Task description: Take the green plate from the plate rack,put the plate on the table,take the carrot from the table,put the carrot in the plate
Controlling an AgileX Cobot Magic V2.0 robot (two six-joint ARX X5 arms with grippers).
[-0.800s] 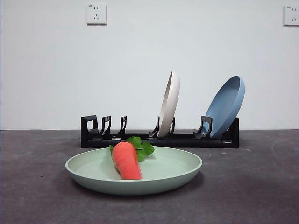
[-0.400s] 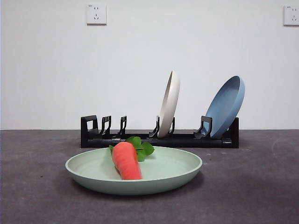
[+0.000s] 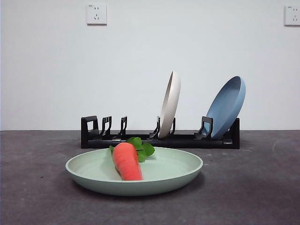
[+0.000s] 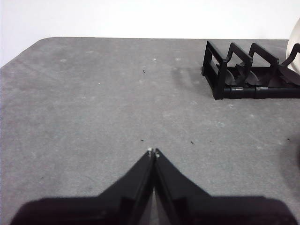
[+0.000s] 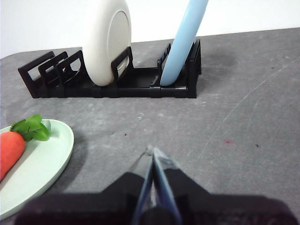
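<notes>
No change over the last second: carrot (image 3: pixel 126 161) lies in the green plate (image 3: pixel 173 171) on the worktop (image 3: pixel 262 187), in front of the plate rack (image 3: pixel 187 139). My left tool (image 4: pixel 153 153) and right tool (image 5: pixel 151 151) are closed, empty, clear. Task looks done.

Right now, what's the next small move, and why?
Probably none beyond keeping both arms parked. The carrot already lies in the green plate, which sits flat on the table in front of the plate rack. The left gripper and right gripper are shut, empty, clear of the plate.
</notes>
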